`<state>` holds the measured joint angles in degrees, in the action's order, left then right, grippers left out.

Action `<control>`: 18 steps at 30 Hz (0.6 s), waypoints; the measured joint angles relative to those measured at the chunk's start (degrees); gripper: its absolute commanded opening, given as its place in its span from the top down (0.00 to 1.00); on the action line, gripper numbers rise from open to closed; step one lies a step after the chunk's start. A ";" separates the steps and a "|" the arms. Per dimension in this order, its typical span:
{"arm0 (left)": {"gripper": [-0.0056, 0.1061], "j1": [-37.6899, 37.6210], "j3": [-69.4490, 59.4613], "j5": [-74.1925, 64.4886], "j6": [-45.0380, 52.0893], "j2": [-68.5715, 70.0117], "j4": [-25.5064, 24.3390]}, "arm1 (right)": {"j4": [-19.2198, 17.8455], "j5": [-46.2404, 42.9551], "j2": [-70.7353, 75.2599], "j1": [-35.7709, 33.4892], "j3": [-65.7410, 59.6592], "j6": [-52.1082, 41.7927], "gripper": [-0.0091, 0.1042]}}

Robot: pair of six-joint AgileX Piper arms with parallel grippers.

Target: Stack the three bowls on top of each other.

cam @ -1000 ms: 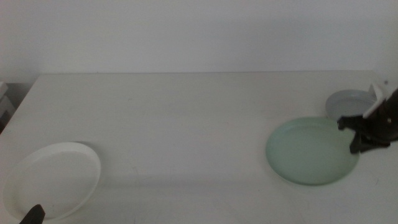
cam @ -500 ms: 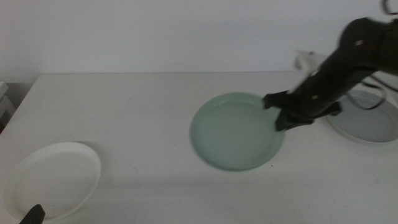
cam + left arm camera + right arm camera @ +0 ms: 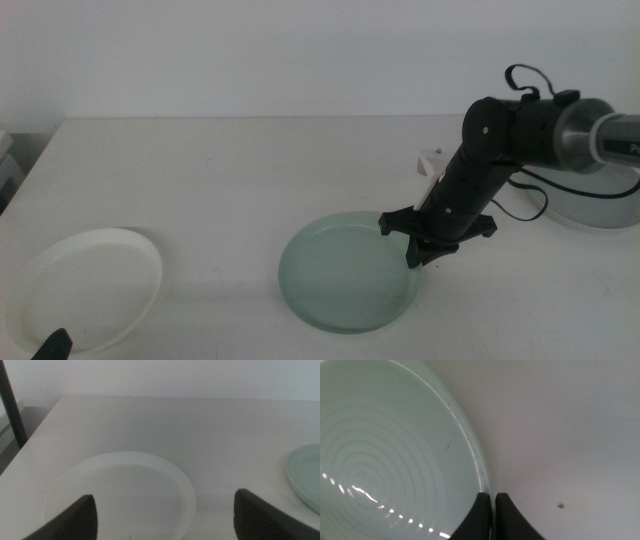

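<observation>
Left gripper (image 3: pixel 162 515): seen at the near left table edge, jaws spread wide, nothing held between them — only a dark tip shows in the middle view.
White bowl (image 3: pixel 83 290): set flat at the near left corner, its rim close to the table's left and near edges; it lies just ahead of the left gripper, untouched.
Mint bowl (image 3: pixel 348 270): found near the middle of the table, toward the near side, well apart from the white bowl; its right rim is pinched.
Right gripper (image 3: pixel 424 251): jaws pressed together on the mint bowl's right rim (image 3: pixel 479 467), one jaw inside the rim and one outside, as shown in the right wrist view.
Open room: a broad bare stretch of table (image 3: pixel 230 170) is left between the white and mint bowls, and behind both.
Grey bowl (image 3: pixel 600 205): partly seen at the far right edge, behind the right arm — well apart from the mint bowl.
</observation>
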<state>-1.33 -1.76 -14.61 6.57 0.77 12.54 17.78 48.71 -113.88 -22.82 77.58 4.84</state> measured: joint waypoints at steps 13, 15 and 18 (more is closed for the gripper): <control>0.09 0.00 0.00 0.00 0.00 0.00 0.00 | 0.70 -1.16 -1.74 -0.25 0.00 0.00 0.52; 0.09 0.00 0.00 0.00 0.00 0.00 0.00 | 0.64 -0.32 -1.00 -0.25 0.00 0.06 0.44; 0.09 0.00 0.00 0.00 0.00 0.00 0.00 | -0.43 1.09 3.02 0.29 0.07 0.06 0.38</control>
<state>-1.33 -1.76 -14.61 6.57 0.77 12.54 17.35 49.80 -110.85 -22.54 77.65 4.91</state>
